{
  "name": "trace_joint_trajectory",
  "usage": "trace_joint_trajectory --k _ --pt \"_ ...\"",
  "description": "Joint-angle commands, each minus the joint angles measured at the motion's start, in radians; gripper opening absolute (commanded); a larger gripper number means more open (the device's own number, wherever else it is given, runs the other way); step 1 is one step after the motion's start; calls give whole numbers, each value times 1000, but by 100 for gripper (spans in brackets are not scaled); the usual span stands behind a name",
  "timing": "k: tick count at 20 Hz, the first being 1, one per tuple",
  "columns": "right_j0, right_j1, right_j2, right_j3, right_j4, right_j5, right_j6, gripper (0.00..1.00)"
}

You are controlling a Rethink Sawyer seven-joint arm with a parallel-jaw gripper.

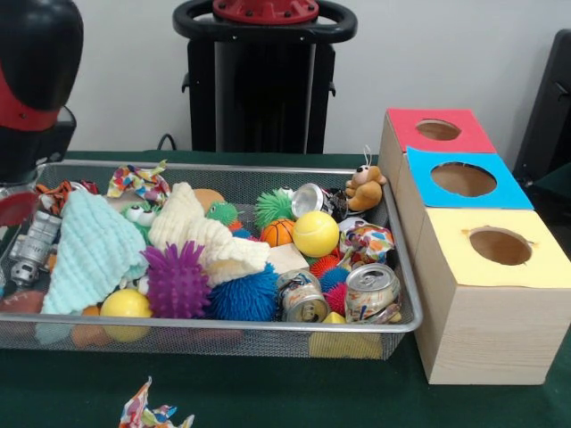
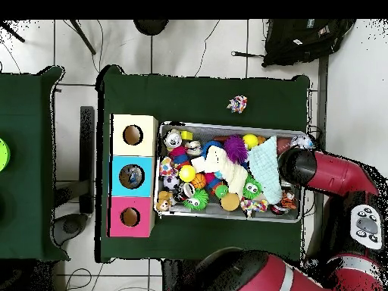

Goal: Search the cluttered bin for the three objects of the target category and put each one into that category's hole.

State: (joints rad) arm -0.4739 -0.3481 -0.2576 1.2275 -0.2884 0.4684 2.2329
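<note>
The robot's red and black arm (image 1: 31,80) hangs over the 9 o'clock end of the wire bin (image 1: 223,332), and its gripper (image 1: 27,250) dips in there, but I cannot tell if it is open or closed. Going from that end across the bin, there is a mint green cloth (image 1: 89,254) with a yellow ball (image 1: 126,305) at its 6 o'clock. Next comes a purple spiky ball (image 1: 177,281), and at its 12 o'clock lies a cream cloth (image 1: 201,232). A blue spiky ball (image 1: 243,299) sits just beside the purple one at 3 o'clock. A small orange basketball (image 1: 277,233) and a green spiky ball (image 1: 273,207) are near the middle. A bigger yellow ball (image 1: 316,234) sits at 3 o'clock from the basketball. Two crushed cans lie at the front edge: one can (image 1: 302,297) on its side and another can (image 1: 372,292) standing up at its 3 o'clock. A little brown teddy (image 1: 365,188) sits in the far corner at 1 o'clock. Outside the bin, at 3 o'clock, are three wooden boxes in a row, each with a round hole on top: the yellow box (image 1: 491,303) is nearest, the blue box (image 1: 464,181) is in the middle, and the red box (image 1: 437,130) is farthest. From above, something dark shows inside the blue box's hole (image 2: 132,176). A crumpled colourful wrapper (image 1: 152,415) lies on the green table (image 1: 285,392) at 6 o'clock from the bin.
</note>
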Motion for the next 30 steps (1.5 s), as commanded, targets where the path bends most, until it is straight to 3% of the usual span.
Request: trace_joint_trajectory --k 1,5,8,16,21,24,30 --pt "10 -100 74 23 -11 -50 4 0" --pt "5 -141 101 58 28 37 -11 0" --pt "-31 -176 165 120 87 116 -33 0" --pt "-39 -251 191 198 133 176 -47 0" --pt "-51 -220 217 215 113 70 -39 0" --pt "-104 -181 279 227 94 -28 -69 0" --pt "-162 -130 361 203 70 -62 -102 0"
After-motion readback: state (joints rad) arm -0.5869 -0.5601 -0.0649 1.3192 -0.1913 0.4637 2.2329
